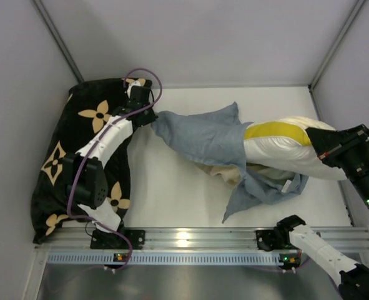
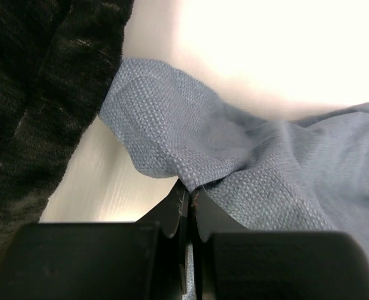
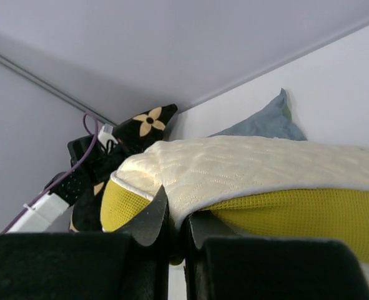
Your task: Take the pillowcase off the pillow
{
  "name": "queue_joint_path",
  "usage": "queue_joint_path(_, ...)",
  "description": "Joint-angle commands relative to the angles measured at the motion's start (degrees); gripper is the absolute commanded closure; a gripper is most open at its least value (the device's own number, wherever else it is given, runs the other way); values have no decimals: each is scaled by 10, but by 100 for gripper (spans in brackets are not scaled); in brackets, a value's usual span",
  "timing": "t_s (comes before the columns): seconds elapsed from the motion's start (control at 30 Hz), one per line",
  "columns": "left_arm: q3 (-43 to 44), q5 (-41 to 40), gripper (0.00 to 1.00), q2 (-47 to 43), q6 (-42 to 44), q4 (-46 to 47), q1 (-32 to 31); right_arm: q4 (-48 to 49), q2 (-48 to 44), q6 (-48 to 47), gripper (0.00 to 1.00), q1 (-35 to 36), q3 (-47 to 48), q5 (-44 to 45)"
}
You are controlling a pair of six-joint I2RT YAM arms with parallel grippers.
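Note:
The pillowcase (image 1: pixel 200 136) lies stretched across the table with its blue-grey inside showing, still bunched round the pillow's left end. My left gripper (image 1: pixel 148 114) is shut on its left corner; in the left wrist view the blue-grey cloth (image 2: pixel 234 162) is pinched between the closed fingers (image 2: pixel 172 215). The cream-white pillow (image 1: pixel 290 153) with its yellow band (image 1: pixel 276 130) sticks out to the right. My right gripper (image 1: pixel 321 150) is shut on the pillow's right edge; in the right wrist view the pillow (image 3: pixel 234 169) and its yellow band (image 3: pixel 296 212) are clamped at the piping.
A black cushion with tan flowers (image 1: pixel 78 156) lies along the left wall under the left arm; it also shows in the left wrist view (image 2: pixel 40 94). Grey enclosure walls stand close on the left, back and right. The metal rail (image 1: pixel 190 240) runs along the near edge.

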Motion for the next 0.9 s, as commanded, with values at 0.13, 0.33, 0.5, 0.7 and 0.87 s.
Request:
queue_joint_path(0.13, 18, 34, 100, -64, 9, -17, 3, 84, -20, -11, 100, -7, -65, 28)
queue_joint_path(0.33, 7, 54, 100, -140, 8, -18, 3, 93, -32, -7, 100, -7, -127, 28)
queue_joint_path(0.5, 37, 45, 100, -199, 19, -53, 3, 96, -39, -10, 100, -7, -152, 32)
queue_joint_path(0.7, 52, 37, 100, -240, 37, -84, 3, 96, -64, -10, 100, -7, -210, 24)
queue_joint_path(0.87, 34, 21, 100, -263, 42, -97, 3, 94, -84, -8, 100, -7, -262, 24)
